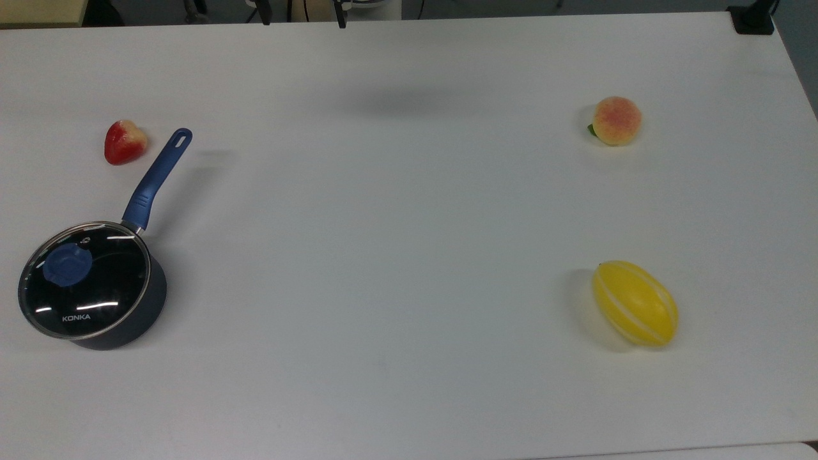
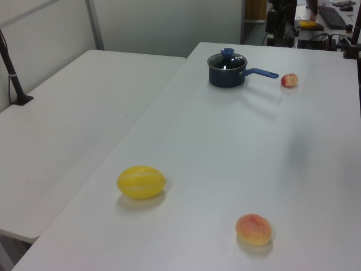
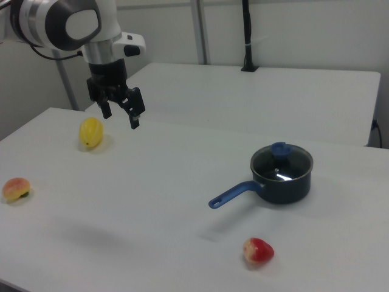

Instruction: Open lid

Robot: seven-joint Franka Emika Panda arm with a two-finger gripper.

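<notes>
Glass lid seated on saucepan, end effector spread, empty, well apart.

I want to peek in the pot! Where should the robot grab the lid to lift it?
Grab the blue knob in the middle of the lid, coming straight down from above. It sticks up, while the glass is flat and its rim sits snug on the saucepan.

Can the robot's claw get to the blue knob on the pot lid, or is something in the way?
Probably yes. The gripper hangs open above the table, and the lid sits on the saucepan with its knob uncovered and nothing between them.
</notes>
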